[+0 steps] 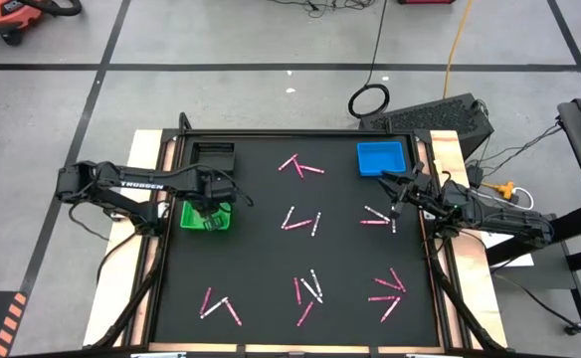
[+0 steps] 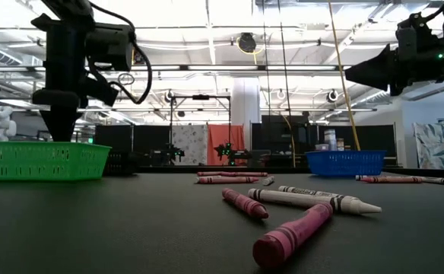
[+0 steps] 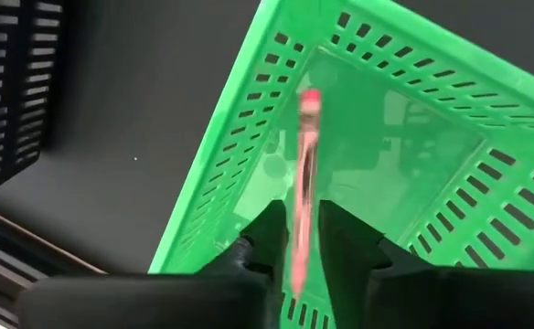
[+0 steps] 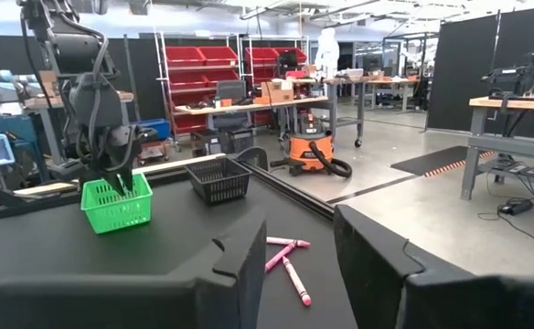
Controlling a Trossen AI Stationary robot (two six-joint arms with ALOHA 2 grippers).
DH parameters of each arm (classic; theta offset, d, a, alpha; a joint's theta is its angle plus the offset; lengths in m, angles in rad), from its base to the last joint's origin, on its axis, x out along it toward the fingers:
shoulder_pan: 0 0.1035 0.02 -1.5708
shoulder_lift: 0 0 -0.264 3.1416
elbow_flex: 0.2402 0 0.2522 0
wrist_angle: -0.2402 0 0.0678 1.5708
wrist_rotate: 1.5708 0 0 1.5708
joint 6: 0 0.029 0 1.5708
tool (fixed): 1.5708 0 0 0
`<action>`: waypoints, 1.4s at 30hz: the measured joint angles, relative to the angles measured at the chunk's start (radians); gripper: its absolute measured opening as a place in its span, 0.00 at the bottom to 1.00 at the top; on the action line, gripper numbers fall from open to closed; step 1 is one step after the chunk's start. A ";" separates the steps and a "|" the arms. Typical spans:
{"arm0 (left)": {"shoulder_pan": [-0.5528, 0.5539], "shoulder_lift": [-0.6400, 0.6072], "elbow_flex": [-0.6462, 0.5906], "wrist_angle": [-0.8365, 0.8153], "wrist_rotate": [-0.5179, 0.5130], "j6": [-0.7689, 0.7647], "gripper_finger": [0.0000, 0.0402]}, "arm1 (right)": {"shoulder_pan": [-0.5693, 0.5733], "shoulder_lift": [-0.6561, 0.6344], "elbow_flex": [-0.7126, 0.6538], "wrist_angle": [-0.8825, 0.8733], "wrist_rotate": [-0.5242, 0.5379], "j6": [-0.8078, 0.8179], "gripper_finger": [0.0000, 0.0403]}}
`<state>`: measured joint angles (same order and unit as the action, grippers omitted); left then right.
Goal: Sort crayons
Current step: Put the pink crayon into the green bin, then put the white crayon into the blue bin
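The one legible marking is the white brand word "TROSSEN" on the left arm in the high view, printed along the dark upper link, at about nine o'clock from the table's centre; the crayons' wrappers in the low view carry dark print too small to read.

I see the crayons scattered in small clusters across the black table: short thin sticks, pink and white, all lying flat. Clusters sit near the far edge, the middle, the right edge, and along the near edge toward both corners. One pink crayon hangs blurred, nearly upright, over the green basket between my left end effector's parted fingers.
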<state>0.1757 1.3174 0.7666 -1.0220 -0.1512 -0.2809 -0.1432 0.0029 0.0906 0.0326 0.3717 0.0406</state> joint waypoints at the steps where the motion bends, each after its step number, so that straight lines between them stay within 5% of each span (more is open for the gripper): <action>1: 0.000 0.000 0.000 0.000 -0.009 0.000 0.19 | 0.000 0.000 0.000 0.000 0.000 0.000 0.30; 14: -0.017 0.000 0.071 -0.011 0.045 -0.002 0.25 | 0.001 0.022 0.000 0.060 -0.061 -0.029 0.31; 25: -0.077 -0.001 0.151 -0.046 0.047 0.004 0.25 | 0.001 0.290 0.093 0.034 -0.061 -0.003 0.31; 34: -0.080 -0.001 0.151 -0.063 0.042 0.008 0.26 | 0.001 0.589 0.429 -0.419 -0.058 0.042 0.31; 42: -0.080 -0.001 0.151 -0.060 0.007 0.009 0.26 | 0.001 0.759 0.517 -0.606 -0.143 0.217 0.31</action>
<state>0.0956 1.3167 0.9176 -1.0824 -0.1442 -0.2718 -0.1422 0.7616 0.6071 -0.5730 0.2289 0.2579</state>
